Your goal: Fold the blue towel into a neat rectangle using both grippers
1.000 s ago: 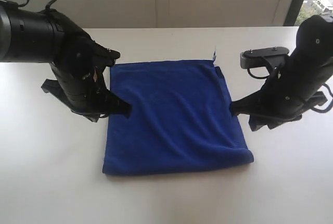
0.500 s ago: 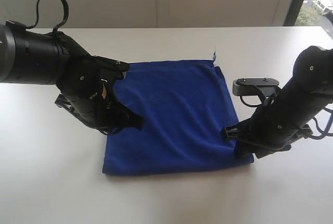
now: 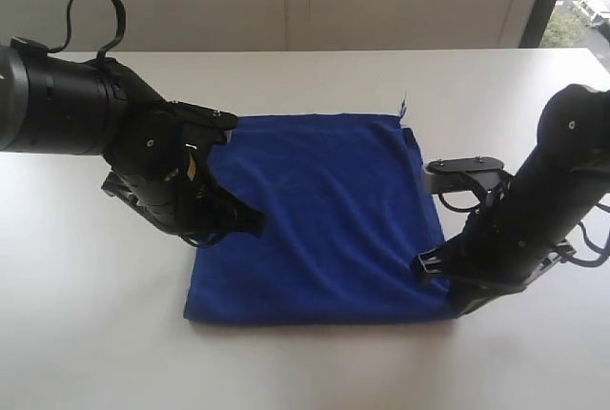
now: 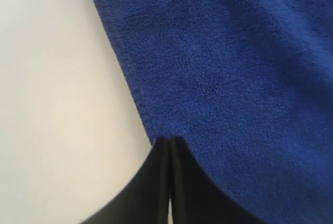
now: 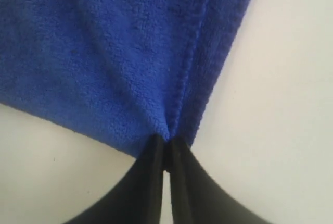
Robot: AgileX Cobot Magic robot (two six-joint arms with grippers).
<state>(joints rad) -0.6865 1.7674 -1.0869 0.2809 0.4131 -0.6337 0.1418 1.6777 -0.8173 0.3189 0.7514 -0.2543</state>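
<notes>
One blue towel (image 3: 319,215) lies flat on a white table (image 3: 95,334), spread between two black end effectors. The left end effector (image 3: 245,223) is shut but empty above the towel's left edge. The right end effector (image 3: 431,263) pinches the opposite hem, puckering the cloth. Likely best: grip the left edge too, then raise both edges evenly, keeping the corners aligned for the fold.

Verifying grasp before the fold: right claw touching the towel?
Touching. Right wrist view: the right claw is shut on the towel, with the towel's edge puckered between the tips.
</notes>
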